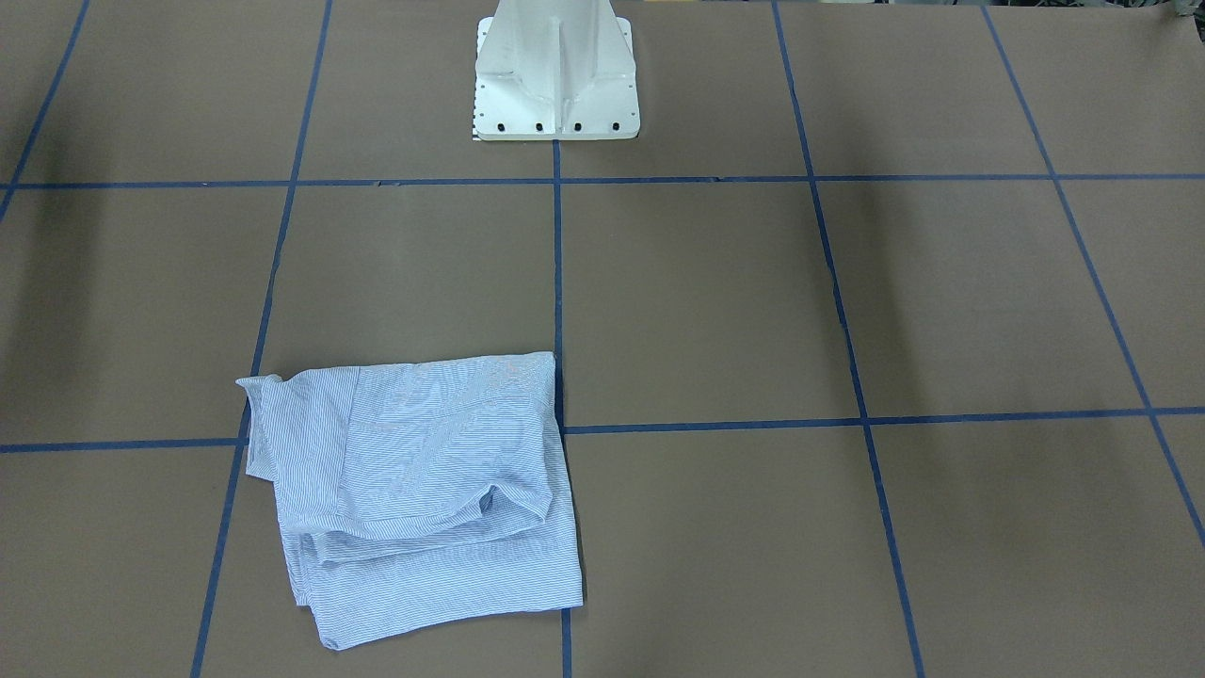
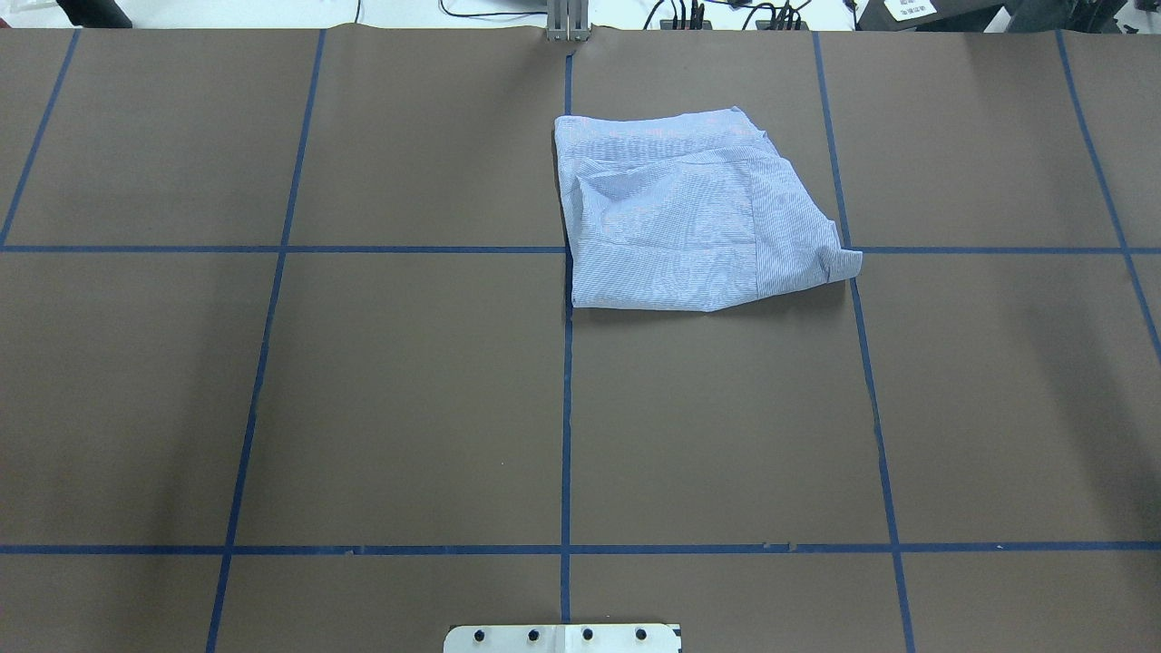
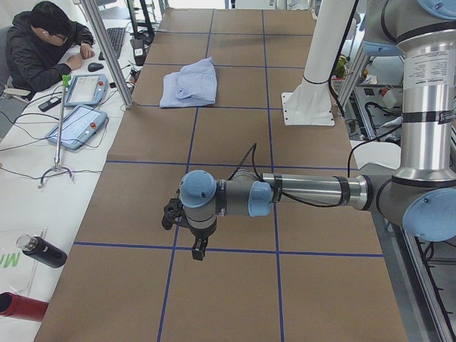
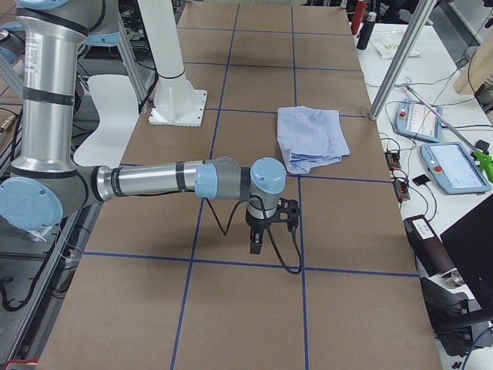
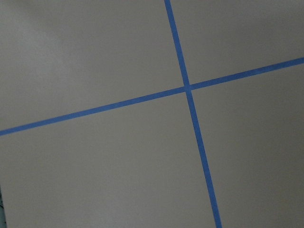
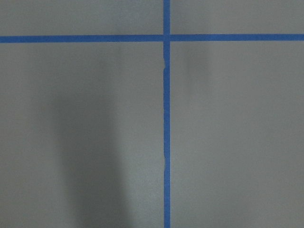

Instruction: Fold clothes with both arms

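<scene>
The light blue striped shirt [image 2: 689, 213] lies folded into a rough rectangle on the brown table, on the far side from the robot's base and just right of the centre line. It also shows in the front-facing view [image 1: 424, 490], the left view [image 3: 189, 82] and the right view [image 4: 312, 137]. My left gripper [image 3: 196, 249] hangs well above the table near its left end, far from the shirt. My right gripper [image 4: 256, 245] hangs well above the table near the right end. Both show only in the side views, so I cannot tell whether they are open or shut. Both wrist views show only table and blue tape.
The white pedestal base [image 1: 555, 85] stands at the robot's side of the table. Blue tape lines [image 2: 566, 408] grid the brown surface. An operator [image 3: 43, 43] sits at a side desk with tablets [image 3: 77, 125]; bottles [image 3: 39, 251] lie there.
</scene>
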You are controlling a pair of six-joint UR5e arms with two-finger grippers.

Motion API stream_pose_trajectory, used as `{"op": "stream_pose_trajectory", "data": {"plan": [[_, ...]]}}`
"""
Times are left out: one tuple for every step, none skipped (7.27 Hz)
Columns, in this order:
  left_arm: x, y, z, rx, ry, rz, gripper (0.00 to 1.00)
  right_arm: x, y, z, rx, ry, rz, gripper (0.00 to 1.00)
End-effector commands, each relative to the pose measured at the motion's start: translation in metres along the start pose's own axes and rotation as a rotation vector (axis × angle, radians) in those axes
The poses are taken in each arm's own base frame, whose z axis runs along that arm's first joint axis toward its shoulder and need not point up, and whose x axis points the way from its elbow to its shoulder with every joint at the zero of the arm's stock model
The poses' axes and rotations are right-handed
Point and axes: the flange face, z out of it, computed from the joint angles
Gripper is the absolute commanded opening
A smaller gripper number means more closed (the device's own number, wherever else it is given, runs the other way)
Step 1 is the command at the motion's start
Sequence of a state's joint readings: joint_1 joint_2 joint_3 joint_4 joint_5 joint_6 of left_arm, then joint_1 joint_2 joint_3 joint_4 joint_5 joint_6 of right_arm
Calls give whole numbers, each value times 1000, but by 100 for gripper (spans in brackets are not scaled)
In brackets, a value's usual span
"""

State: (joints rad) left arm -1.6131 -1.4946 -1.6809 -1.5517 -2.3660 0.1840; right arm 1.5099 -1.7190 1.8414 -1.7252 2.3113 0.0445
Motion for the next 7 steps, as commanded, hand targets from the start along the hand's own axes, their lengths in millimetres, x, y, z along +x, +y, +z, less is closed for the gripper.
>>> {"op": "stream_pose_trajectory", "data": {"plan": [[-1,-1,0,-2,-14,-4,100,3,3,0,-1,-2,1,100],[-2,-1,-1,-3,-34,-2,100,3,3,0,-1,-2,1,100],[-4,-2,-2,-7,-60,-1,100,4,3,1,-2,-1,3,100],[-4,-3,-2,-7,-71,2,100,5,3,1,-3,3,6,100],[-6,-4,-4,-1,-91,10,100,9,8,5,-11,7,12,100],[-6,-4,-4,5,-101,18,100,14,15,10,-22,8,22,100],[-7,-4,-4,4,-101,17,100,21,22,13,-30,6,37,100]]}}
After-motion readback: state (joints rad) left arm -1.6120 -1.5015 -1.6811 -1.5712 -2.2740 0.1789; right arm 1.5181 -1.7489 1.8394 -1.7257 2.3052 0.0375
